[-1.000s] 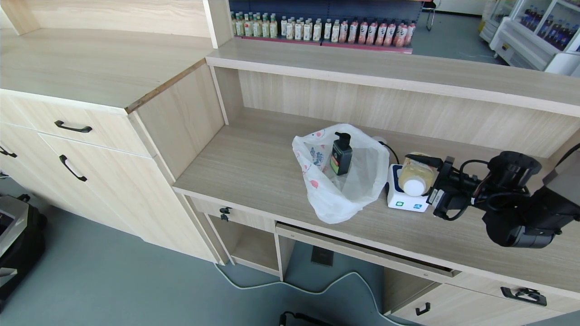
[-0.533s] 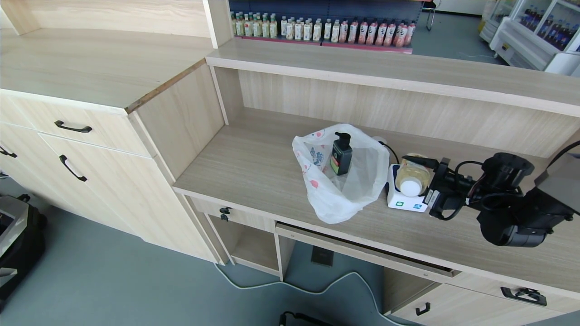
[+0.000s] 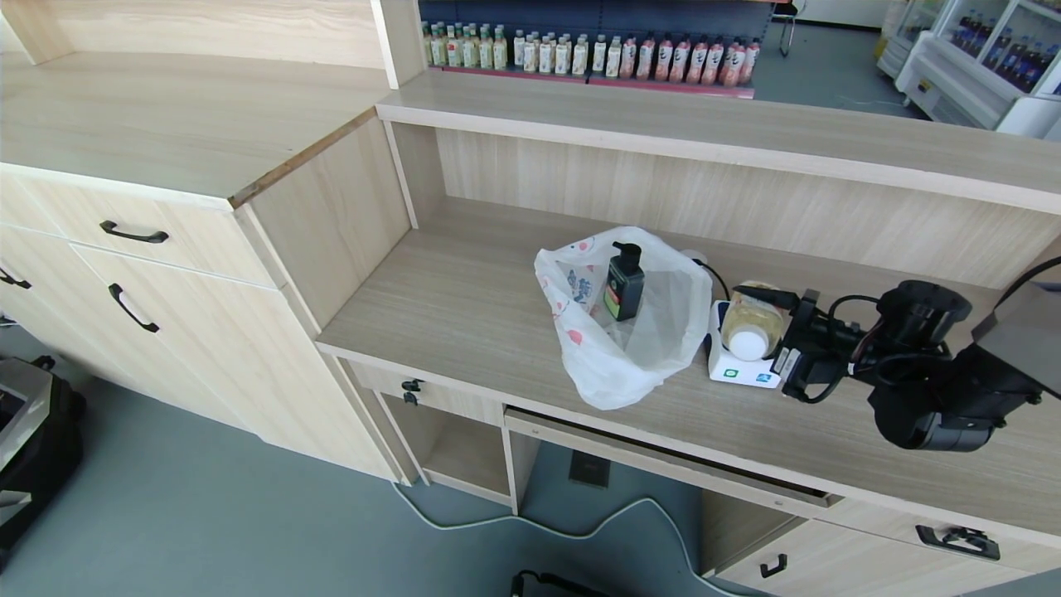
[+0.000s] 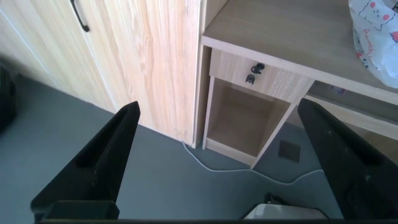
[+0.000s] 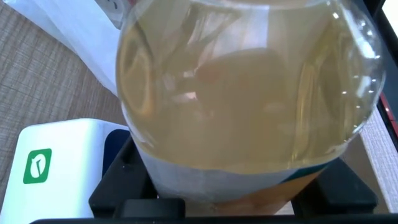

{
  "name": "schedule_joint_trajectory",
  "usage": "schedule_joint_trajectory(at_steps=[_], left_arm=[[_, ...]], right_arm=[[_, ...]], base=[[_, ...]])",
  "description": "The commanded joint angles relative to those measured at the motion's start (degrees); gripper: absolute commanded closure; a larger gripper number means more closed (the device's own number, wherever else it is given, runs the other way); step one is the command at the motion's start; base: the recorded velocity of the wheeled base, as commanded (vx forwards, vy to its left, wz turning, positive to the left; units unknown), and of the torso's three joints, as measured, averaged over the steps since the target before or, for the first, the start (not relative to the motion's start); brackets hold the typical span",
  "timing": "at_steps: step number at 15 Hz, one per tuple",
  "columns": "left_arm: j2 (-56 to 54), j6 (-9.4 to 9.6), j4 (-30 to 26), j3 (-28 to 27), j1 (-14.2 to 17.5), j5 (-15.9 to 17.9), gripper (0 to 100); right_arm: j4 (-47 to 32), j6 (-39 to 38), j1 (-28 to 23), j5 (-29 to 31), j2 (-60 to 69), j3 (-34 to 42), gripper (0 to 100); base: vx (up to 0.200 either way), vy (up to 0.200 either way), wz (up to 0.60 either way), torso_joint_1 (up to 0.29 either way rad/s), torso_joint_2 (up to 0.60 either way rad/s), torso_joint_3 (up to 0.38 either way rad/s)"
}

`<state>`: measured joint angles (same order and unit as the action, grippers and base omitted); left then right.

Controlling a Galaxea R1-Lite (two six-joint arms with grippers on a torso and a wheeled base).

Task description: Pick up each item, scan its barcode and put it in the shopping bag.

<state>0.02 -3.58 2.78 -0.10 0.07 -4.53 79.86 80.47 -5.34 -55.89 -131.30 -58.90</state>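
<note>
While the right gripper [image 3: 767,319] is clamping the bottle [image 3: 748,332] across its body, we are flagging these risks: the smooth, rounded wall is offering little purchase, so the bottle could be twisting or slipping free during the carry to the left. The shopping bag [image 3: 613,365] is standing with a soft, slumping mouth, so the bottle could be catching its rim, dragging it, or knocking the dark pump bottle [image 3: 623,286] standing inside. We are also querying the scan, since we cannot see whether any barcode is facing the scanner [image 3: 733,369]. We are finding the bottle lying on its side just above the white scanner, just right of the bag, its white cap pointing toward the near edge of the counter [image 3: 464,307]. It is showing clear plastic, pale yellow liquid and a pale label band. The left gripper [image 4: 219,106] is hanging with fingers apart, holding nothing, above the floor [image 4: 155,180].
</note>
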Motion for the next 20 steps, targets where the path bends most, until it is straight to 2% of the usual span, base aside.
schedule_joint_trajectory(at_steps=[1,2,4,5,7,9,10,12,13,16,17,18,20], left_arm=[[-0.02,-0.02,0.03,0.01,0.01,-0.04,0],[-0.02,-0.02,0.03,0.01,0.01,-0.04,0],[-0.02,-0.02,0.03,0.01,0.01,-0.04,0],[-0.02,-0.02,0.03,0.01,0.01,-0.04,0],[-0.02,-0.02,0.03,0.01,0.01,-0.04,0],[-0.02,-0.02,0.03,0.01,0.01,-0.04,0],[-0.02,-0.02,0.03,0.01,0.01,-0.04,0],[-0.02,-0.02,0.03,0.01,0.01,-0.04,0],[-0.02,-0.02,0.03,0.01,0.01,-0.04,0],[-0.02,-0.02,0.03,0.01,0.01,-0.04,0],[-0.02,-0.02,0.03,0.01,0.01,-0.04,0],[-0.02,-0.02,0.03,0.01,0.01,-0.04,0],[-0.02,-0.11,0.03,0.01,0.01,-0.04,0]], right_arm=[[-0.06,-0.05,0.33,0.0,-0.09,-0.33,100],[-0.14,-0.31,0.51,0.0,0.08,-0.33,100],[-0.32,-6.99,1.74,0.43,4.39,0.11,100],[-1.11,-9.63,1.82,2.9,7.38,1.34,100],[-5.07,-17.01,1.3,9.49,18.63,8.37,100],[-8.49,-24.84,-0.72,16.52,26.28,10.83,100],[-12.98,-31.34,-1.69,22.85,32.34,12.24,100],[-19.57,-40.13,-3.19,31.37,38.67,12.41,100],[-21.06,-44.96,-3.54,33.92,41.57,14.08,100],[-20.62,-49.01,-7.76,34.89,45.88,20.5,100],[-20.62,-49.01,-7.76,34.89,45.88,20.5,100],[-22.91,-51.73,-11.18,39.02,49.39,23.66,100],[-22.64,-54.45,-11.27,41.74,50.01,23.75,100]], base=[[0.0,0.0,0.0,0.0,0.0,0.0],[0.0,0.0,0.0,0.0,0.0,0.0],[0.0,0.0,0.0,0.0,0.0,0.0],[0.0,0.0,0.0,0.0,0.0,0.0],[0.0,0.0,0.0,0.0,0.0,0.0],[0.0,0.0,0.0,0.0,0.0,0.0],[0.0,0.0,0.0,0.0,0.0,0.0],[0.0,0.0,0.0,0.0,0.0,0.0],[0.0,0.0,0.0,0.0,0.0,0.0],[0.0,0.0,0.0,0.0,0.0,0.0],[0.0,0.0,0.0,0.0,0.0,0.0],[0.0,0.0,0.0,0.0,0.0,0.0],[0.0,0.0,0.0,0.0,0.0,0.0]])
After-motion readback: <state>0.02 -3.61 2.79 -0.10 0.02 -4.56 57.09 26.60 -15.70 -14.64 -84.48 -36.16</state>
